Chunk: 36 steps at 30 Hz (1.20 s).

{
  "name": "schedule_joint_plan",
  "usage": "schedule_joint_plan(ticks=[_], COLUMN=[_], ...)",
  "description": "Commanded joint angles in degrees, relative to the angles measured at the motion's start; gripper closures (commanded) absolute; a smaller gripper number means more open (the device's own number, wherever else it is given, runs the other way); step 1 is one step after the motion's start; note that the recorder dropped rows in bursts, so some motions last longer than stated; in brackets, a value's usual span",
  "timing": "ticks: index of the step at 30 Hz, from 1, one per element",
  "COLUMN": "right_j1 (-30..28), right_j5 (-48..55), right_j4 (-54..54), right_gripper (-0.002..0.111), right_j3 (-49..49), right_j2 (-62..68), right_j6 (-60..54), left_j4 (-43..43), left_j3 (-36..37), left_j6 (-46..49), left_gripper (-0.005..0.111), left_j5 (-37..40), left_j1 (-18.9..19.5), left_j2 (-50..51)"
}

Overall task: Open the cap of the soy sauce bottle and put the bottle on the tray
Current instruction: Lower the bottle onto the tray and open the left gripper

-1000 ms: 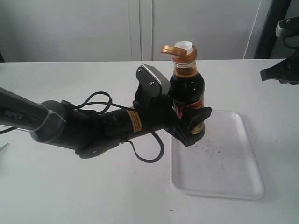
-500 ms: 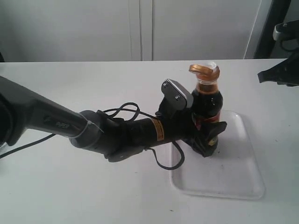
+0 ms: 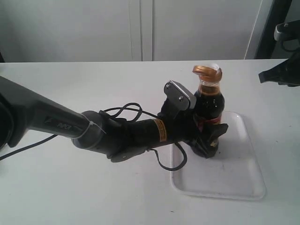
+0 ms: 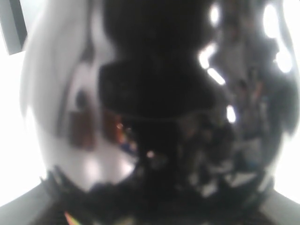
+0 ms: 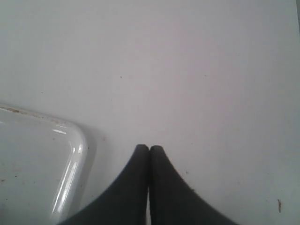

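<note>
The soy sauce bottle (image 3: 209,99) stands upright over the near-left part of the white tray (image 3: 234,176); I cannot tell whether its base touches the tray. Its golden-brown cap (image 3: 205,71) is flipped open to the left, baring the white spout. My left gripper (image 3: 207,138) is shut on the bottle's lower body, reaching in from the left. In the left wrist view the dark bottle glass (image 4: 154,117) fills the frame, blurred. My right gripper (image 5: 149,149) is shut and empty above bare table, beside a rounded corner of the tray (image 5: 70,154); it shows at the right edge (image 3: 281,72).
The white table (image 3: 93,197) spreads around the tray. The left arm's cable (image 3: 122,112) loops beside its wrist. White cabinet fronts (image 3: 140,28) rise behind the table. A dark stand (image 3: 274,23) rises at the back right.
My left gripper has carried the bottle to the right and lower, from the tray's left edge to over the tray. In the last half second it barely moved. The right arm stayed put.
</note>
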Motion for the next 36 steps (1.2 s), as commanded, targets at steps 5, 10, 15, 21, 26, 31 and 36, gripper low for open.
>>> schedule_joint_plan(ticks=[5, 10, 15, 21, 26, 31, 36], right_j1=[-0.4, -0.4, -0.4, -0.4, -0.4, -0.4, -0.4], right_j5=[-0.7, -0.7, -0.7, -0.7, -0.7, -0.7, -0.8], right_j4=[1.1, 1.3, 1.3, 1.4, 1.4, 1.4, 1.5], right_gripper=[0.108, 0.108, 0.108, 0.108, 0.108, 0.108, 0.108], right_j3=[-0.1, -0.1, -0.1, -0.1, -0.1, -0.1, -0.1], right_j2=[0.0, 0.0, 0.0, 0.0, 0.0, 0.0, 0.0], right_j6=[0.2, 0.2, 0.2, 0.2, 0.2, 0.2, 0.2], left_j4=[-0.9, -0.9, -0.4, 1.6, 1.6, 2.7, 4.1], left_j3=[-0.7, -0.7, -2.4, -5.7, -5.7, -5.7, -5.7], left_j6=[-3.5, -6.0, -6.0, -6.0, -6.0, -6.4, -6.4], left_gripper=[0.107, 0.107, 0.107, 0.107, 0.107, 0.101, 0.054], left_j5=[2.6, 2.9, 8.9, 14.9, 15.5, 16.7, 15.9], left_j1=[-0.2, -0.2, -0.9, -2.7, -2.8, -2.8, -2.8], left_j2=[-1.3, -1.3, -1.3, -1.3, -1.3, -1.3, -1.3])
